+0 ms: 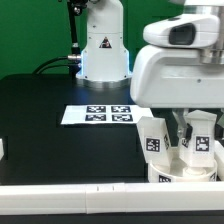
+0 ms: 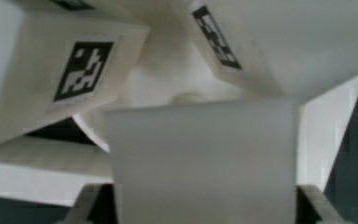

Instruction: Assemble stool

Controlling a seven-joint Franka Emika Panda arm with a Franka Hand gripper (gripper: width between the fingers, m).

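A: Gripper [image 1: 189, 140] at four o'clock on the table [image 1: 50, 105], jaws half-closed around a white leg [image 2: 202, 150] (tagged legs [image 1: 152, 135] alongside).
B: Marker board [image 1: 98, 114]?
A: Ten o'clock from it. Seat [image 1: 170, 175] beneath, bearing the legs.

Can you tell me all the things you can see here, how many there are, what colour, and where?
stool legs: at least two showing, white with black-and-white square tags, standing close together near the exterior view's right front, under the arm's end.
stool seat: one, white, round, low at the exterior view's right front, partly hidden.
marker board: one, white with four black tags, flat on the table's middle.
table: one, black.
front rail: one, white, along the table's near edge.
robot arm: one, white, base at the back.
gripper: one, white, among the legs; its jaws stand closed on a leg.
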